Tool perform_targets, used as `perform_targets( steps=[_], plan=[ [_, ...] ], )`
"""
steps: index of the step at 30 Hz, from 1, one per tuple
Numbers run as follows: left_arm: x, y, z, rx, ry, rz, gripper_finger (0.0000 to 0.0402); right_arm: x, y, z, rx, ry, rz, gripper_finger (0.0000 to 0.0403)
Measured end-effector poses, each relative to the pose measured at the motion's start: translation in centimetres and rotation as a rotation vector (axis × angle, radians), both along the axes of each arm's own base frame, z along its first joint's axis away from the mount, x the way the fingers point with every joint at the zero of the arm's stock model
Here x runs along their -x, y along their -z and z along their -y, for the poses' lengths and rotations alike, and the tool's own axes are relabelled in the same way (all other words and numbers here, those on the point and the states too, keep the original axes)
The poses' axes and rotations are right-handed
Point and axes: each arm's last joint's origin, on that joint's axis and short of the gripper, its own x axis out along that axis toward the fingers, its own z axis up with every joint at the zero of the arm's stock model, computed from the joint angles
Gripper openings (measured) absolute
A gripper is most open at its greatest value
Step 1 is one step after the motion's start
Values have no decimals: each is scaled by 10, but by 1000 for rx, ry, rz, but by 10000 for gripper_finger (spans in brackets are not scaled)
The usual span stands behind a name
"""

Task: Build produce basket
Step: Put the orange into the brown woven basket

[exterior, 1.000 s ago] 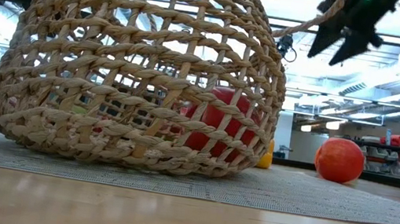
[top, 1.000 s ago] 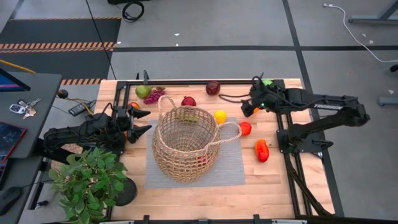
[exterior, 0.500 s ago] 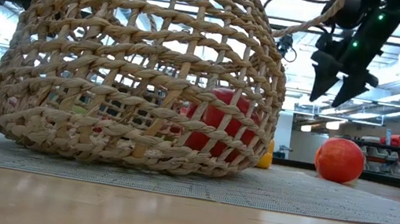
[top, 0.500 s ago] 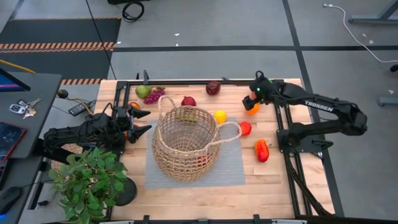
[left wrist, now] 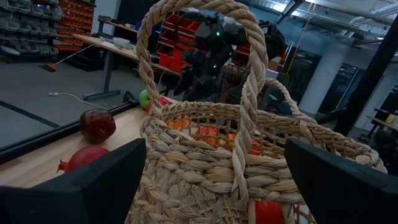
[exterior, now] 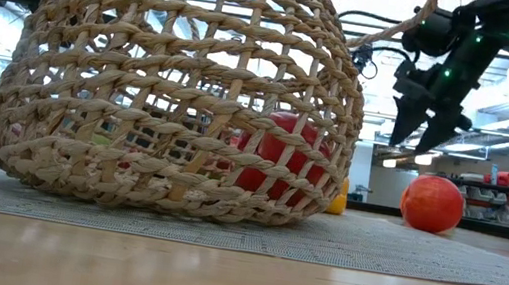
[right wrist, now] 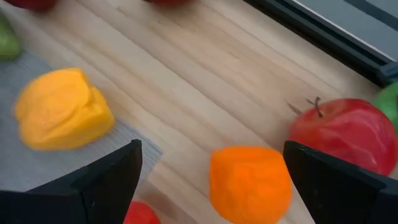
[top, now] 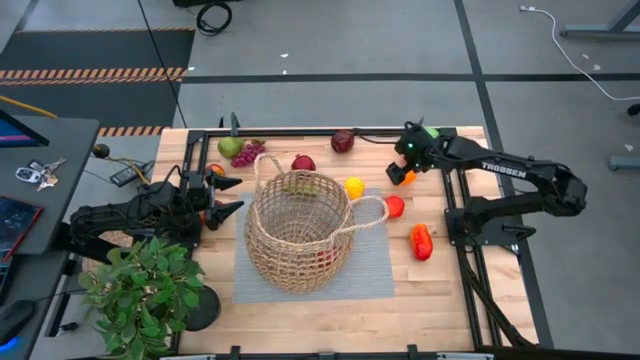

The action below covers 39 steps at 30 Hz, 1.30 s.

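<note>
The woven basket (top: 298,235) stands on a grey mat (top: 372,268) at mid-table, with a green piece (top: 300,184) and a red piece (exterior: 273,155) inside. Produce lies around it: a green pear (top: 230,147), purple grapes (top: 248,154), a red piece (top: 303,162), a dark maroon piece (top: 343,141), a yellow piece (top: 354,187), a red piece (top: 394,206) and a red-orange piece (top: 421,241). My right gripper (top: 403,163) is open above an orange piece (right wrist: 250,183) at the far right. My left gripper (top: 226,196) is open just left of the basket, with the basket's handle (left wrist: 245,93) ahead between its fingers.
A leafy potted plant (top: 145,290) stands at the near left corner. A red apple (right wrist: 348,134) and a green piece (top: 430,131) lie by the far right rail. Black frame rails (top: 455,215) run along the table's edges. Bare wood (top: 330,320) shows at the near side.
My right gripper has come down toward the orange piece at the far right of the table, its fingers staying open. The basket, the produce and my left gripper have kept still.
</note>
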Motion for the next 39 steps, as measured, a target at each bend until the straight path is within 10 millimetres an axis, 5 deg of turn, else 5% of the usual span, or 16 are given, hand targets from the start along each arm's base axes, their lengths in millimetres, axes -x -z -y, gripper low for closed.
perform_targets(
  steps=[14,39],
  plan=[
    [0,0,0,0,0,0,389,13,46,-14,104,70,29,393],
    [0,0,0,0,0,0,389,22,89,-17,106,158,24,393]
  ],
)
